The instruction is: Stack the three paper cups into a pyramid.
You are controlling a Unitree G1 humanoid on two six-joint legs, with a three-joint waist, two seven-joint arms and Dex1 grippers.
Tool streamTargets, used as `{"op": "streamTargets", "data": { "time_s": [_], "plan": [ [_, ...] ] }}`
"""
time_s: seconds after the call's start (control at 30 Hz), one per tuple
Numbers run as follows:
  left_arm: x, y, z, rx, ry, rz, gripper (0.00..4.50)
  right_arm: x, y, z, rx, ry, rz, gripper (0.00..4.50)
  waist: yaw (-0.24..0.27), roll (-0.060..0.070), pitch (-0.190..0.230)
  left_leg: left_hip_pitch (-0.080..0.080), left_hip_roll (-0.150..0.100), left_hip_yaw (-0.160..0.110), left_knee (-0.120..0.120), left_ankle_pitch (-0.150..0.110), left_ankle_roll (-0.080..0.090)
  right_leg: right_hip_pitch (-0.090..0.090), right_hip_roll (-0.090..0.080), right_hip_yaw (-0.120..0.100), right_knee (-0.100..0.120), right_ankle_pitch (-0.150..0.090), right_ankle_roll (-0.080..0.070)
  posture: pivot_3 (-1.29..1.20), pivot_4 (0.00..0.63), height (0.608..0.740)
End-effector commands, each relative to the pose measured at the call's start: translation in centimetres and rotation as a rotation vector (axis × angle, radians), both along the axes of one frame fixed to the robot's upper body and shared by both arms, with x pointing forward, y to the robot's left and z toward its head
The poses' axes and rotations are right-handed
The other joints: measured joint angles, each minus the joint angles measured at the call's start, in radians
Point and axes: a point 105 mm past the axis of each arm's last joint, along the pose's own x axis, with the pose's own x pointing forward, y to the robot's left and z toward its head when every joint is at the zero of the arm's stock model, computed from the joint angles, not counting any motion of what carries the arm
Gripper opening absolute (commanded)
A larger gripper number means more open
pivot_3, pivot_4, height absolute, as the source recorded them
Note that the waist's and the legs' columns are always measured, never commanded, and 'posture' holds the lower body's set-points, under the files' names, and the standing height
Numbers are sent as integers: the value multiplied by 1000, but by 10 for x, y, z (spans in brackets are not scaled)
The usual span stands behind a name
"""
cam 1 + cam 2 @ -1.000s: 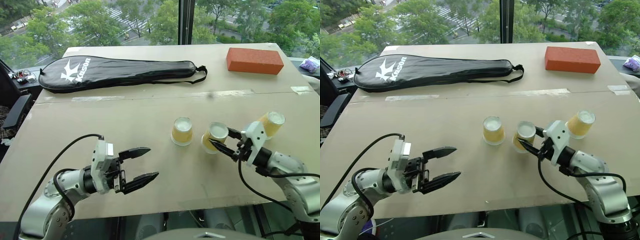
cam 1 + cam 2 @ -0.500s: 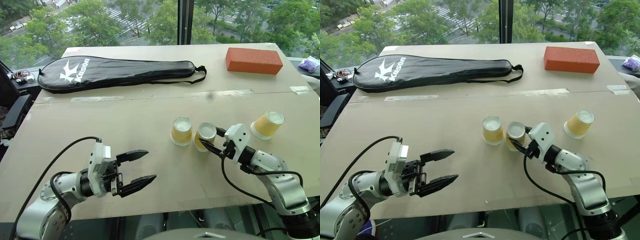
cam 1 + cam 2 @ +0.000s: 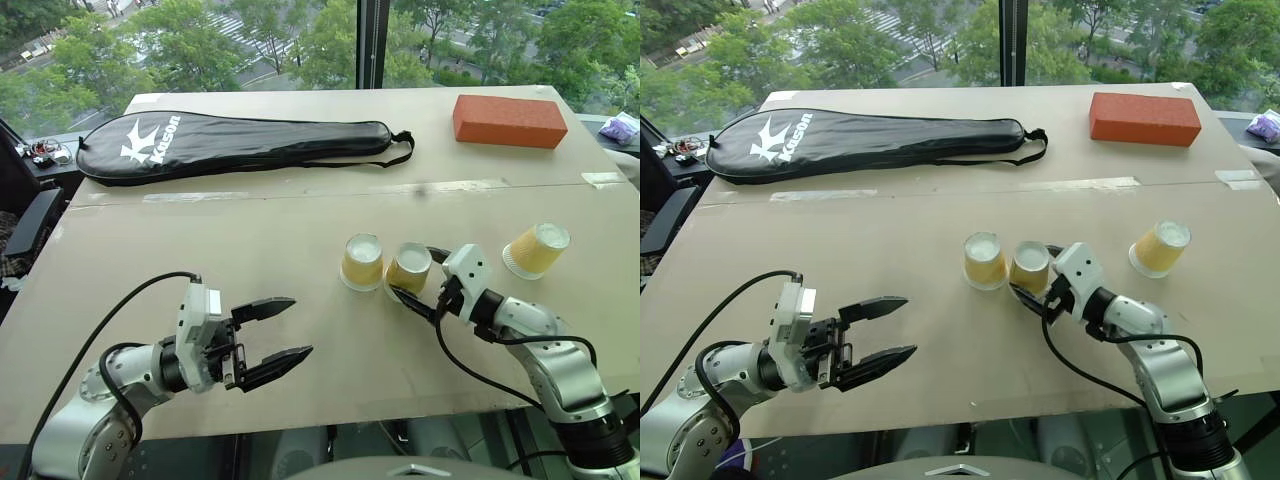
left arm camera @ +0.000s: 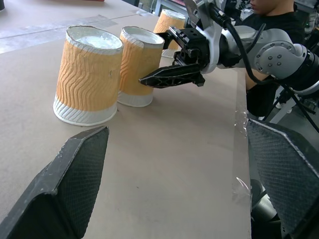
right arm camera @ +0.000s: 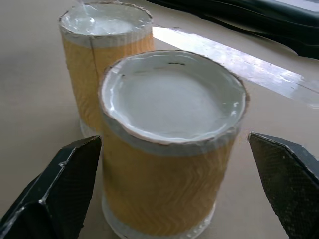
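Observation:
Three yellow paper cups stand upside down on the table. The first cup (image 3: 362, 262) and the second cup (image 3: 409, 269) stand side by side, close together. The third cup (image 3: 536, 250) stands alone further right. My right gripper (image 3: 412, 275) is open around the second cup (image 5: 172, 149); its fingers (image 5: 60, 184) sit on either side with a gap to the cup wall. My left gripper (image 3: 298, 327) hovers open and holds nothing, left of the cups and nearer the front edge. In the left wrist view the two cups (image 4: 89, 74) stand beyond its fingertips.
A black racket bag (image 3: 240, 145) lies at the back left and an orange brick (image 3: 509, 120) at the back right. A tape seam (image 3: 440, 187) crosses the table. A small purple thing (image 3: 622, 127) sits at the right edge. A person (image 4: 269, 12) is beyond the table.
My right gripper carried the second cup leftward, set it upright beside the first cup, and has now opened off it. The left gripper stayed put.

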Motion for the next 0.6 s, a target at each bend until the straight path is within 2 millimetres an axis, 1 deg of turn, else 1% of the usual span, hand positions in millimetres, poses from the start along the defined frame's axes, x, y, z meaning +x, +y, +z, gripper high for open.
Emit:
{"op": "streamTargets", "data": {
  "time_s": [0.03,0.13,0.2,0.27,0.37,0.43,0.5,0.6],
  "plan": [
    [-2,-6,9,-15,-36,-36,4500,-7,-21,36,33,-111,-30,4477,5,0,0,0,0,0,0,0,0,0,0,0,0,0,0,0,150,740],
    [0,-7,9,-19,-37,-48,4500,-14,-41,53,57,-131,-64,4477,7,0,0,0,0,0,0,0,0,0,0,0,0,-1,1,0,150,740],
    [2,-9,9,-24,-39,-58,4500,-12,-64,60,45,-146,-147,4477,5,-1,0,0,0,0,0,0,0,0,0,0,0,-1,2,0,150,740],
    [4,-11,9,-29,-41,-67,4500,-12,-82,62,28,-149,-209,4477,5,0,0,0,0,0,0,0,0,1,0,0,0,-1,2,0,150,740],
    [5,-12,9,-31,-44,-77,4500,-13,-101,64,2,-154,-269,4477,4,0,0,0,-1,0,0,0,0,1,0,0,0,-1,2,0,150,740],
    [7,-12,9,-33,-44,-81,4500,-15,-119,72,-3,-177,-337,4477,3,0,0,0,-1,0,0,0,0,0,1,0,0,-1,2,0,150,740],
    [7,-13,8,-36,-43,-87,4500,-18,-124,76,8,-178,-355,4477,2,0,0,0,-1,0,0,0,0,0,1,0,0,-1,2,0,150,740],
    [6,-15,7,-41,-38,-96,4500,-28,-109,70,20,-127,-274,4477,1,0,0,0,0,0,0,0,0,0,1,1,0,-1,2,0,150,740]
  ]
}}
